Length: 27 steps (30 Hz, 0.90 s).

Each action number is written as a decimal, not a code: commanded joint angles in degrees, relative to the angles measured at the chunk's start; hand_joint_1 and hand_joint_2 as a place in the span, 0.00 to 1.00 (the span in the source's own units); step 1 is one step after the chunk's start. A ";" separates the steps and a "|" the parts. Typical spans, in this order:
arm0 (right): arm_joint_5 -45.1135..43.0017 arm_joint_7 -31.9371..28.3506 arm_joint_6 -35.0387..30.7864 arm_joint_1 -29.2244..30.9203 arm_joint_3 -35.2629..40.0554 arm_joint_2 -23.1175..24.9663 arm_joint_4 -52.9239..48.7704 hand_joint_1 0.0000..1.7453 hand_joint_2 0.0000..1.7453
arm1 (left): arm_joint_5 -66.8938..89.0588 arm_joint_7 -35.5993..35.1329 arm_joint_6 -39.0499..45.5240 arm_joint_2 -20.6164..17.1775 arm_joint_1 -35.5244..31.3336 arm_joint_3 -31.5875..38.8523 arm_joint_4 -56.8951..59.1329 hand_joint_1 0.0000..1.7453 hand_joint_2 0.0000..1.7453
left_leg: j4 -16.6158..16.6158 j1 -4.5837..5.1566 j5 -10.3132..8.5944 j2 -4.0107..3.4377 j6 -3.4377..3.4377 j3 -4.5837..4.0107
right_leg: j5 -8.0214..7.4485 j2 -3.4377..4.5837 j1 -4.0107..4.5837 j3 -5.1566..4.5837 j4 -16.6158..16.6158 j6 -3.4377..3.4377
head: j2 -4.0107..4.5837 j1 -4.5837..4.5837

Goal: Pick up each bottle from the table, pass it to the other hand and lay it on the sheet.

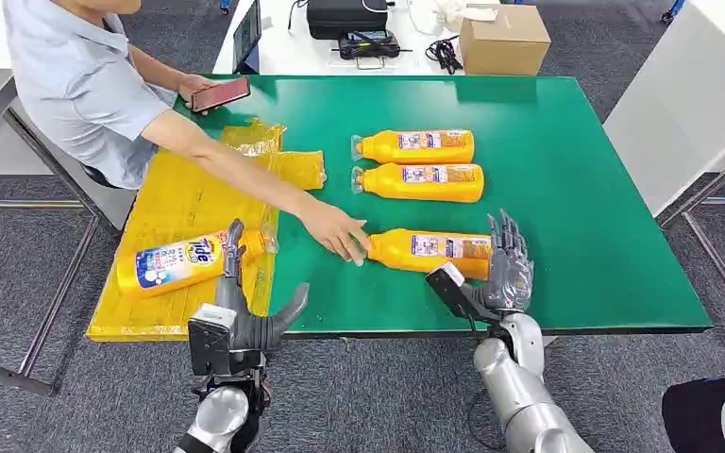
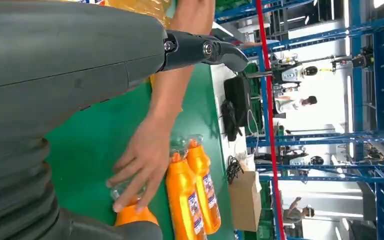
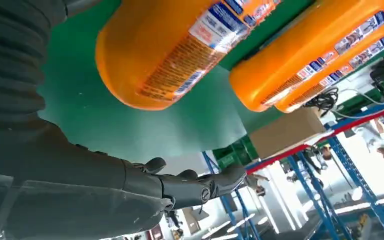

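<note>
Three orange bottles lie on the green table (image 1: 576,189): two side by side at the back (image 1: 415,146) (image 1: 420,182), and a nearer bottle (image 1: 429,251) whose cap end a person's hand (image 1: 338,231) touches. My right hand (image 1: 505,269) stands open with fingers spread just beside the nearer bottle's base (image 3: 160,50), holding nothing. A fourth bottle (image 1: 184,261) with a blue label lies on the yellow sheet (image 1: 184,203). My left hand (image 1: 241,311) hovers open at the sheet's near edge, close to that bottle. The left wrist view shows the person's hand (image 2: 140,170) on the bottle cap.
The person sits at the table's far left corner, one arm stretched across the sheet, the other hand holding a phone (image 1: 219,93). A cardboard box (image 1: 505,40) and dark equipment (image 1: 345,17) sit on a white table behind. The green table's right third is bare.
</note>
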<state>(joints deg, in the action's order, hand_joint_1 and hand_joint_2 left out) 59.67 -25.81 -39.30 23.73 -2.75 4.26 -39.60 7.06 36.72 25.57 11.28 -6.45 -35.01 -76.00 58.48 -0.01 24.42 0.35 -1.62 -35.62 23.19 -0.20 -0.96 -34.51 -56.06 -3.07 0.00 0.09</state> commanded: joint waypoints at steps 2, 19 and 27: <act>-0.10 0.65 -0.70 4.38 2.67 -1.46 8.56 0.00 1.00 | -0.45 -0.47 -0.55 -1.05 -2.75 -1.20 3.03 0.00 1.00 | -0.04 0.00 0.02 -0.03 0.04 0.12 | 0.02 0.02 0.00 0.11 0.03 0.07 | 0.00 0.00; 0.09 1.33 1.69 5.71 6.98 -1.49 10.81 0.00 1.00 | -2.11 -1.75 -2.35 -0.73 -3.15 -1.49 3.66 0.00 1.00 | -0.02 -0.02 0.09 -0.06 0.08 0.28 | 0.08 0.04 0.03 0.27 0.02 0.13 | 0.00 0.00; 3.91 6.59 7.04 9.98 15.02 -3.05 12.51 0.00 1.00 | -5.66 -3.89 -6.59 -0.34 -3.86 -2.06 4.79 0.00 1.00 | -0.01 0.01 0.01 -0.07 0.04 0.06 | 0.00 0.06 -0.01 0.04 -0.01 0.06 | 0.00 0.00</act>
<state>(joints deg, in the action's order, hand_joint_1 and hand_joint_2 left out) 60.83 -22.91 -35.65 27.08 3.25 3.39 -33.18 3.96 34.47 22.10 11.50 -7.40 -35.10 -75.39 58.48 -0.01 24.41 0.35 -1.62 -35.63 23.19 -0.20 -0.96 -34.51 -56.06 -3.08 0.00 0.09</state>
